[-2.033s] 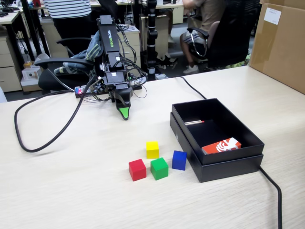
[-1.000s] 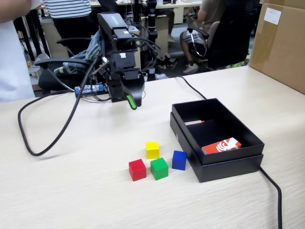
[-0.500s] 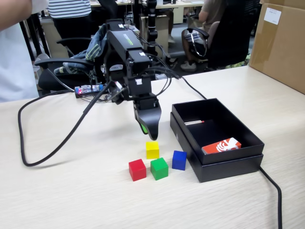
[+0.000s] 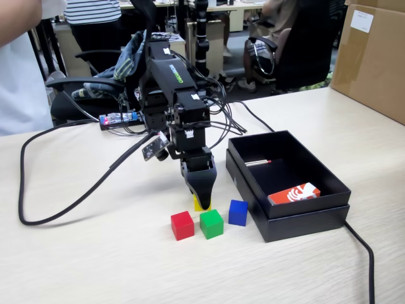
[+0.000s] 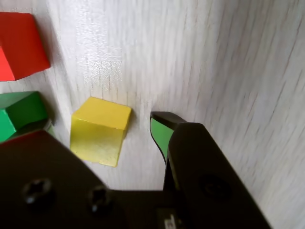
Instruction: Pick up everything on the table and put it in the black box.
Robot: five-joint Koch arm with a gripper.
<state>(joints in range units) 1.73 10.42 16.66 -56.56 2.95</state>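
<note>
Lowered since half a second ago, the gripper (image 4: 201, 201) now straddles the yellow cube (image 5: 99, 131), jaws spread wide around it, not yet closed. Left to right in the fixed view: red cube (image 4: 182, 225), green cube (image 4: 211, 223), blue cube (image 4: 238, 213), black box (image 4: 316, 218).

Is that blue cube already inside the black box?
No, the blue cube sits on the table just outside the black box.
</note>
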